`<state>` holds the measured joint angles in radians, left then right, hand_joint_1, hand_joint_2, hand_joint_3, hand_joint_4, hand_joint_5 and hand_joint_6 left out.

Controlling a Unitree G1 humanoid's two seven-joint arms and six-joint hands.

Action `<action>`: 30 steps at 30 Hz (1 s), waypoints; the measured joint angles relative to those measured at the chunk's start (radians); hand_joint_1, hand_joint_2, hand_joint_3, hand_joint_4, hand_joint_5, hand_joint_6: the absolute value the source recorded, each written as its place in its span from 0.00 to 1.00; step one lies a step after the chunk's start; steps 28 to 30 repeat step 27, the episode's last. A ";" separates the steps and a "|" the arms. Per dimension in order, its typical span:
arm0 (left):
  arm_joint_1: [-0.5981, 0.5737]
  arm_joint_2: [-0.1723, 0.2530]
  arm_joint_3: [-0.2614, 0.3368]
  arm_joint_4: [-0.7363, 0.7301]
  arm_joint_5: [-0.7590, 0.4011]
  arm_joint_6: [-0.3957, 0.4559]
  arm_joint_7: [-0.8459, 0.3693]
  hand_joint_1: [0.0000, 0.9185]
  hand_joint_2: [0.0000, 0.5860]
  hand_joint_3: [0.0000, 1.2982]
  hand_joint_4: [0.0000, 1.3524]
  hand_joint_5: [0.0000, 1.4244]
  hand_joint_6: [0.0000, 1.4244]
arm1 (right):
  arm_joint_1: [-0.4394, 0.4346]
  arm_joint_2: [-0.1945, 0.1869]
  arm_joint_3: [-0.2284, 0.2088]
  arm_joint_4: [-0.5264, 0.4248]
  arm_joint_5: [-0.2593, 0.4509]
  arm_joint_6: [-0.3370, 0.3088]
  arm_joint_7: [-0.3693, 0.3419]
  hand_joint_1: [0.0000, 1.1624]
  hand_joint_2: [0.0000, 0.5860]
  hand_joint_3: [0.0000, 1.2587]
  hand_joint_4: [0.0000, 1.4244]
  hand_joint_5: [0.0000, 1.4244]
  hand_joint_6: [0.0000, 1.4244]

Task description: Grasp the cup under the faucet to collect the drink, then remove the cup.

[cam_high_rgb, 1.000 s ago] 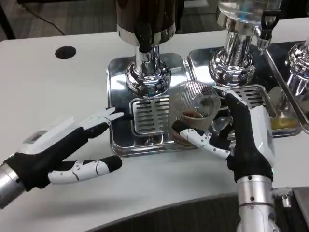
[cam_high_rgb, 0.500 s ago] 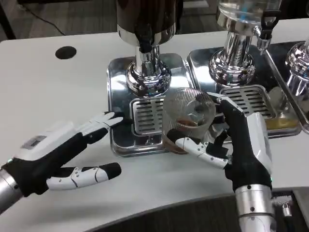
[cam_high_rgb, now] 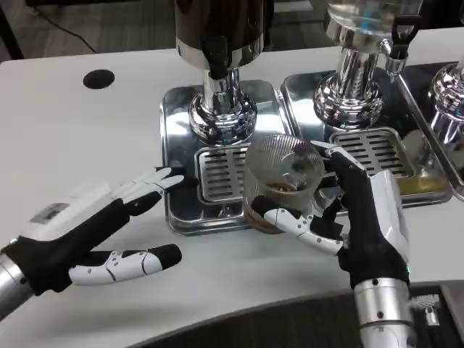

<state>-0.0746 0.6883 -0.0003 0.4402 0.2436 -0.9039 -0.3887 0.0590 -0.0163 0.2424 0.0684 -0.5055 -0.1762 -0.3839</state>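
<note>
A clear ribbed cup (cam_high_rgb: 281, 181) with a little brown drink at the bottom is held above the front right corner of the left dispenser's shiny drip tray (cam_high_rgb: 179, 123). My right hand (cam_high_rgb: 359, 214) holds it from the right, thumb across its near side and fingers behind. The dark faucet (cam_high_rgb: 216, 56) of the left dispenser hangs over the slotted grate (cam_high_rgb: 221, 172), to the cup's left and farther back. My left hand (cam_high_rgb: 87, 228) hovers open above the table left of the tray, fingertips near the tray's edge, holding nothing.
A second dispenser (cam_high_rgb: 355, 80) with its own grate (cam_high_rgb: 377, 148) stands at the right, and a third (cam_high_rgb: 448, 90) at the far right edge. A black round hole (cam_high_rgb: 98, 78) marks the table's far left. The table's front edge runs just below my hands.
My right hand has carried the cup leftward and slightly toward me, from near the right dispenser's tray to the left tray's front corner. My left hand hardly moved.
</note>
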 measured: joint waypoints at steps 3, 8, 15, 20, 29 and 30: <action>0.000 0.000 0.000 0.000 0.000 0.003 0.000 0.00 0.23 0.09 0.00 0.00 0.05 | 0.000 0.000 0.000 0.000 0.000 0.000 0.001 0.65 0.34 0.42 0.41 0.57 0.82; 0.000 0.000 -0.001 0.000 0.000 0.010 0.000 0.00 0.23 0.09 0.00 0.00 0.05 | 0.000 -0.001 0.000 0.000 0.000 0.000 0.001 0.65 0.34 0.42 0.41 0.57 0.81; 0.000 0.000 -0.001 0.000 0.000 0.010 0.000 0.00 0.24 0.09 0.00 0.00 0.05 | 0.000 -0.003 0.000 0.000 0.000 0.000 0.002 0.65 0.34 0.42 0.41 0.57 0.81; 0.000 0.000 -0.001 0.000 -0.001 0.010 0.000 0.00 0.24 0.09 0.00 0.00 0.05 | 0.000 -0.004 0.000 0.000 0.000 0.000 0.007 0.65 0.34 0.42 0.41 0.58 0.81; 0.000 0.000 -0.001 0.000 -0.001 0.010 0.000 0.00 0.24 0.09 0.00 0.00 0.05 | 0.000 -0.005 0.000 0.000 0.000 0.000 0.009 0.65 0.34 0.42 0.41 0.58 0.81; 0.000 0.000 -0.001 0.000 -0.001 0.010 0.000 0.00 0.24 0.09 0.00 0.00 0.05 | 0.000 -0.005 0.000 0.000 0.000 0.000 0.009 0.65 0.34 0.42 0.41 0.58 0.81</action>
